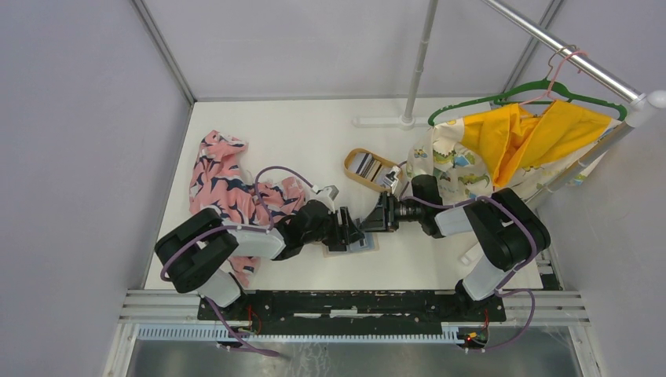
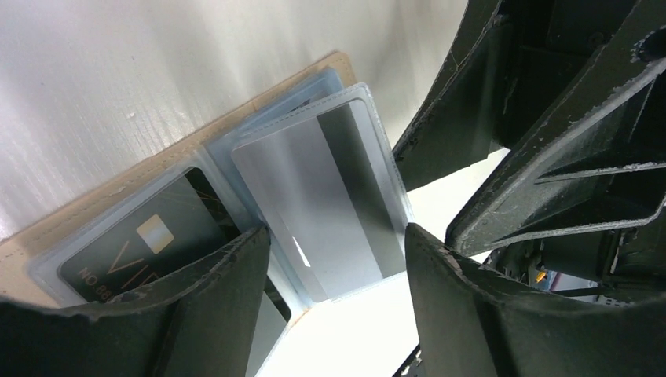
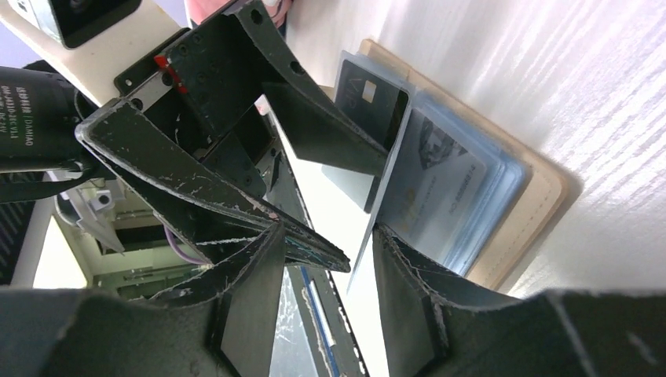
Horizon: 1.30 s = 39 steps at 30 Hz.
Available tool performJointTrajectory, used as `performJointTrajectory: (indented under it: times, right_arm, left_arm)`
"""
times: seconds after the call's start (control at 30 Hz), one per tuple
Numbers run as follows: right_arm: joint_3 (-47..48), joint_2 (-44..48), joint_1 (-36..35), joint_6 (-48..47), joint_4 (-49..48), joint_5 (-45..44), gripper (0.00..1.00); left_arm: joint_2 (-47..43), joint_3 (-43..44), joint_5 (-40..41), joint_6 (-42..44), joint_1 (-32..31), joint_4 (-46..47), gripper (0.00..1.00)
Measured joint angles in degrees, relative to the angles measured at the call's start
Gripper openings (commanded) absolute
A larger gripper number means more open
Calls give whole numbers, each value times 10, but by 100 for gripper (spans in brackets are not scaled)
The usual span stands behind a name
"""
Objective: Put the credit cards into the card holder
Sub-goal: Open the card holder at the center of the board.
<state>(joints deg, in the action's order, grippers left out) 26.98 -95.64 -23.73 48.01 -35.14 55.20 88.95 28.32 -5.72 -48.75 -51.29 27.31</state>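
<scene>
The card holder [image 1: 363, 246] lies open on the white table, tan outside [image 2: 94, 212] with clear sleeves. One sleeve holds a black credit card [image 2: 149, 243], and a raised sleeve holds a silvery credit card [image 2: 314, 196]. My left gripper [image 2: 338, 236] is open, its fingers either side of the raised sleeve's lower edge. My right gripper [image 3: 328, 232] is open facing it; the upright sleeve leans at its right finger [image 3: 424, 290], over the card holder's tan edge [image 3: 534, 196]. In the top view the left gripper [image 1: 353, 232] and right gripper [image 1: 369, 220] meet tip to tip.
An oval wooden-rimmed tray [image 1: 349, 161] with more cards [image 1: 367, 166] sits behind the grippers. A pink patterned cloth [image 1: 228, 184] lies at the left. Yellow and printed garments [image 1: 503, 141] hang from a rack at the right, with a white pole [image 1: 420, 63] behind.
</scene>
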Motion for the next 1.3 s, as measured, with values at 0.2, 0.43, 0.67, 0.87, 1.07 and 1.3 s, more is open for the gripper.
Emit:
performJointTrajectory:
  times: [0.2, 0.43, 0.67, 0.87, 1.07, 1.3]
  right_arm:
    - [-3, 0, -7, 32, -45, 20, 51]
    - [-3, -1, -39, 59, -87, 22, 51]
    - [20, -21, -58, 31, -85, 35, 48]
    - [85, 34, -61, -155, 106, -4, 50]
    - [93, 135, -47, -315, 200, -101, 49]
    - [96, 142, -42, -439, 245, -143, 26]
  left_arm:
    - [-27, -21, 2, 2, 2, 6, 87]
    - [-56, -40, 12, 7, 2, -2, 87]
    - [-64, -41, 13, 12, 2, -17, 87]
    - [-85, -41, 52, 15, 3, -42, 86]
    - [-118, -37, 57, 34, -6, -80, 76]
    - [-158, -33, 82, 50, -9, -142, 44]
